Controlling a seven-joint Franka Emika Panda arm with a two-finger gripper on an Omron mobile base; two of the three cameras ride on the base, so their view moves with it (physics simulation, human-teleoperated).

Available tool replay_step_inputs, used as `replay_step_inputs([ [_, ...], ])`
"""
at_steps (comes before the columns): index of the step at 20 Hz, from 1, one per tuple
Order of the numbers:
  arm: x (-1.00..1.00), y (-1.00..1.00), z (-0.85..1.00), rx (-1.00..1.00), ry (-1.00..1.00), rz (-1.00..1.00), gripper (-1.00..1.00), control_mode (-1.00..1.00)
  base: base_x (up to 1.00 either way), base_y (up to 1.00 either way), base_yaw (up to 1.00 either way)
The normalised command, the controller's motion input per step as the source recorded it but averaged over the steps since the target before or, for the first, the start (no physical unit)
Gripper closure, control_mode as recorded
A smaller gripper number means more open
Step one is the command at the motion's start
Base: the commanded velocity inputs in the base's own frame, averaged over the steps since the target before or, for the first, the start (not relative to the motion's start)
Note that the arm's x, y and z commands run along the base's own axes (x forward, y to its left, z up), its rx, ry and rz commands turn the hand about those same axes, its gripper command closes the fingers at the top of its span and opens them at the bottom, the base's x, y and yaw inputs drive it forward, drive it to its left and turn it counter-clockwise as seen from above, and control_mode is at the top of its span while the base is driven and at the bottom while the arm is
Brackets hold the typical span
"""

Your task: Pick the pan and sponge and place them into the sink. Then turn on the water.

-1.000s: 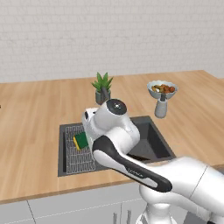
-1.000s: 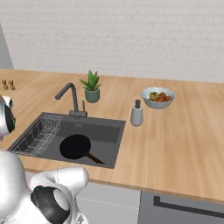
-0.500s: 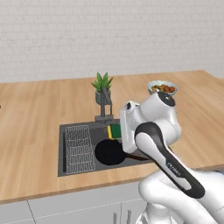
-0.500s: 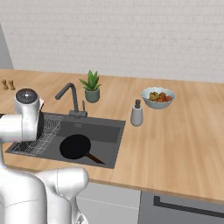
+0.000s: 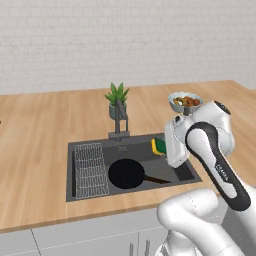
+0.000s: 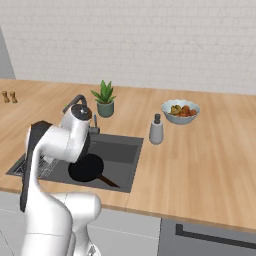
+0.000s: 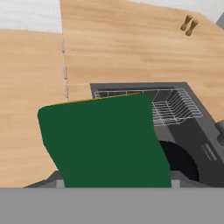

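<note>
counter point(image 6: 210, 165): wooden | sink point(image 6: 124, 150) was recessed in it | plant point(image 6: 104, 99) behind sink | bottle point(image 6: 156, 129), bowl point(image 6: 180, 112) right of sink

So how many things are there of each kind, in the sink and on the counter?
Pan: 1
Sponge: 1
Plant: 1
Food bowl: 1
Soap bottle: 1
Small brown shakers: 2
Total: 7

Sink point(image 5: 85, 191) recessed in counter point(image 5: 35, 140). Pan point(image 5: 127, 173) in basin, mid-floor — handle pointing right. Wire rack point(image 5: 91, 170) at basin's left side. Sponge point(image 5: 159, 146) over basin's right rear, in end effector. Faucet point(image 5: 120, 120) behind sink; plant point(image 5: 117, 99) behind faucet. Bowl point(image 6: 180, 111) and dispenser point(image 6: 156, 130) right of sink — bowl farther back.
</note>
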Motion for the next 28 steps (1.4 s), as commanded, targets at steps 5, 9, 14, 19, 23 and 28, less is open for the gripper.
replay_step_inputs([
  [5,0.54,-0.22,-0.21,0.01,0.22,0.00,1.00,-1.00,0.00,0.00,0.00],
  [9,0.48,-0.12,-0.54,0.03,0.12,0.00,1.00,-1.00,0.00,0.00,0.00],
  [14,0.31,-0.21,-0.76,0.06,0.04,0.00,1.00,-1.00,0.00,0.00,0.00],
  [19,0.35,-0.02,-0.71,0.01,0.00,0.00,1.00,-1.00,0.00,0.00,0.00],
  [23,0.53,0.00,-0.59,0.00,0.00,0.00,1.00,-1.00,0.00,0.00,0.00],
  [28,0.54,0.00,-0.48,0.00,0.00,0.00,1.00,-1.00,0.00,0.00,0.00],
])
